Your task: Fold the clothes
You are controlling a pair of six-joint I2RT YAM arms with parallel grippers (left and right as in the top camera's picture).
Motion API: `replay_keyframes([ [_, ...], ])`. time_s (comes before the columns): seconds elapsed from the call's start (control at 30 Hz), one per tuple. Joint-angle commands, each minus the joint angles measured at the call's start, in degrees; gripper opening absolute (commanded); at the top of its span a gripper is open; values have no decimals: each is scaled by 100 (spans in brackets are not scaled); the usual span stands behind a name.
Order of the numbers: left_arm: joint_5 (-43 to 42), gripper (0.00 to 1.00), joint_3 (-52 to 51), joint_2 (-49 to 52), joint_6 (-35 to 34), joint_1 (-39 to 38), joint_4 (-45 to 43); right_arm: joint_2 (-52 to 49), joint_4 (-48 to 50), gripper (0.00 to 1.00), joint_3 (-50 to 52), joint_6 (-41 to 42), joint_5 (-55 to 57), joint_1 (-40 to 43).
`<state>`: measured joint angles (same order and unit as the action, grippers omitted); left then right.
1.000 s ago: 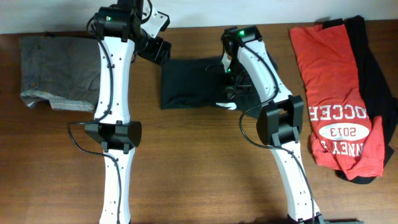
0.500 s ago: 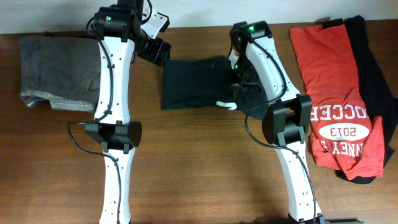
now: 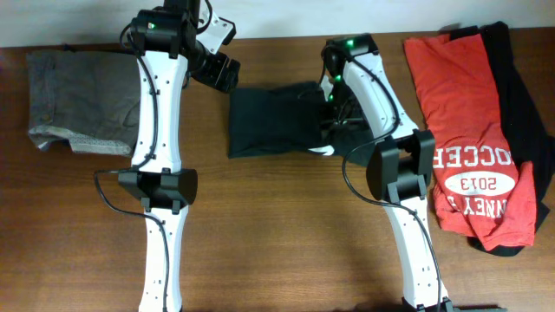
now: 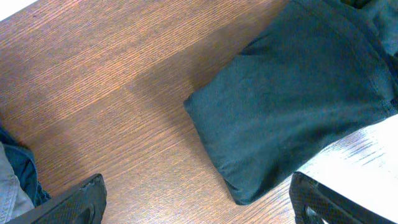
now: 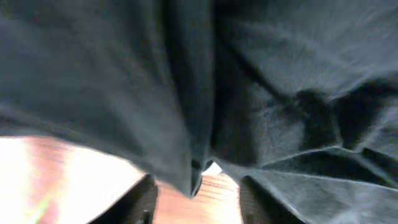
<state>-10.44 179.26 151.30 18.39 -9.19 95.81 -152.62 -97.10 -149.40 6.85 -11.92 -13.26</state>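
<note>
Left gripper: jaws spread wide with nothing between them. Its two dark fingers sit in the lower corners of the left wrist view, over bare wood and the near corner of the folded shirt.
Left gripper, overhead: at the upper middle-left of the frame, just beside the shirt's upper left corner. It is held well above the cloth, not touching it.
Right gripper: jaws partly apart and clamped on nothing. A drooping fold of dark cloth hangs between the two fingertips, with wood showing on either side of it.
Right arm: crosses the shirt's right end and hides the gripper from overhead.
Black T-shirt: folded into a rough rectangle at the upper centre of the overhead frame, lying on the table. Its left part is smooth and its right part is rumpled under the right arm. A white sliver of print shows at its lower right edge.
Red T-shirt: spread flat at the right of the frame with its white print facing up, apart from the folded shirt.
Second black garment: lies under the red one, showing along its right side and lower end.
Grey-brown garment: folded at the upper left, with a pale patterned hem along its lower edge.
Table: brown wood grain.
</note>
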Motion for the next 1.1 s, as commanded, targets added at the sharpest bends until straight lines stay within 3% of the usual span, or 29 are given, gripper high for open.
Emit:
replay_keyframes([
  [0.0,48,94,-57,-109,-15,0,13,595,-24,52,-448,-197,-74,66],
  [0.23,48,95,-221,-90,-15,0,-31,686,61,52,-595,-603,-39,575],
  [0.4,46,95,-223,-76,-15,0,-42,684,376,57,-415,-922,-363,1244],
  [0.57,44,95,-223,-48,-15,0,-50,682,605,73,-142,-1641,-1432,1880],
  [0.8,44,95,-223,-22,-15,0,-63,673,857,99,623,-1880,-1268,2192],
  [1.07,44,95,-223,-22,-15,0,-59,673,1714,99,1932,-1840,-1360,2186],
])
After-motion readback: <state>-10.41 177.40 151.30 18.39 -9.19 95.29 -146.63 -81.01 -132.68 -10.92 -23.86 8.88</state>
